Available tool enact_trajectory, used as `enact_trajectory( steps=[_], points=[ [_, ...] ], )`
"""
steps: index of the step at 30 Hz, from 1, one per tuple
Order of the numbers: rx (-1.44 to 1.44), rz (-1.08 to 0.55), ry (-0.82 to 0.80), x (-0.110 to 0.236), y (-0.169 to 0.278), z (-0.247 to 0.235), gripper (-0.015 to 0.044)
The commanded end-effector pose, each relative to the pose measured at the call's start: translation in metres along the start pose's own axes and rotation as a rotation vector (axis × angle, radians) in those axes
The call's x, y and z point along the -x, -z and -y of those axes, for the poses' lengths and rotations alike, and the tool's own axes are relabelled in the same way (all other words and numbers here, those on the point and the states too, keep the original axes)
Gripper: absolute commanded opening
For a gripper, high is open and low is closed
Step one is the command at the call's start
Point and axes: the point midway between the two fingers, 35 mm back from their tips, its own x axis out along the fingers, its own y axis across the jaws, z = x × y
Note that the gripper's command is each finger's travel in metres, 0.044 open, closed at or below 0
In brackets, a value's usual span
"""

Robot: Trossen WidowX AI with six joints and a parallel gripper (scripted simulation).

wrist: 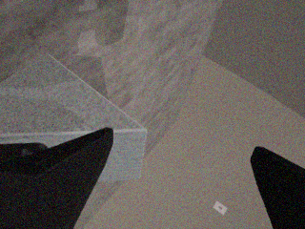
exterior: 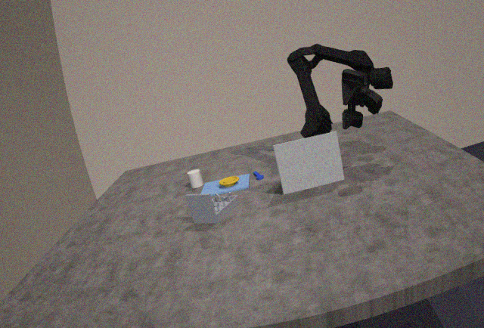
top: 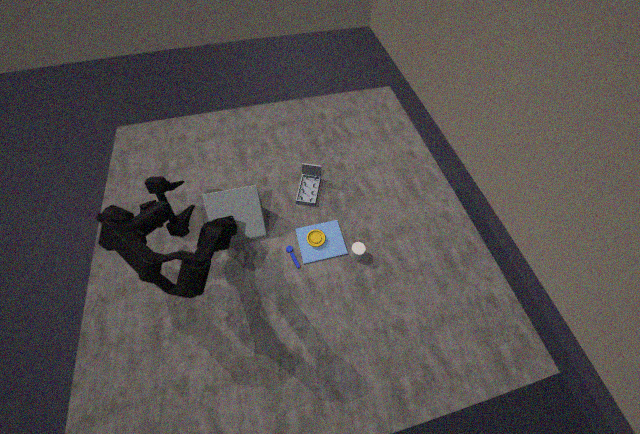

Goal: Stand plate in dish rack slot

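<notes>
The yellow plate point(top: 315, 237) point(exterior: 228, 180) lies flat on a light blue mat point(top: 333, 251) point(exterior: 209, 189) near the middle of the table. The small dish rack point(top: 309, 190) point(exterior: 212, 207) stands a little apart from the mat. My gripper point(top: 185, 195) point(exterior: 352, 123) point(wrist: 183, 145) is open and empty. It hangs above the table next to the arm's base, far from the plate and the rack. A grey upright panel point(top: 235, 209) point(exterior: 308, 161) point(wrist: 64, 109) stands between it and them. The wrist view shows neither plate nor rack.
A white cup point(top: 358, 247) point(exterior: 194, 178) stands beside the mat on one side. A blue spoon point(top: 293, 256) point(exterior: 258, 174) lies on the other side, towards the panel. The grey table top point(top: 361, 346) point(exterior: 273, 261) ends at a dark floor.
</notes>
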Motion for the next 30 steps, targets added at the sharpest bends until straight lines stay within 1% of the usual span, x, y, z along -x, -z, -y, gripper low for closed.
enact_trajectory(
  steps=[1, 14, 30],
  points=[
    [-0.004, 0.000, -0.002, 0.000, 0.000, 0.001, 0.0400],
    [-0.325, -0.056, -0.155, -0.028, 0.031, 0.035, 0.0400],
    [-0.796, -0.199, -0.316, -0.070, 0.097, 0.059, 0.0400]
  ],
)
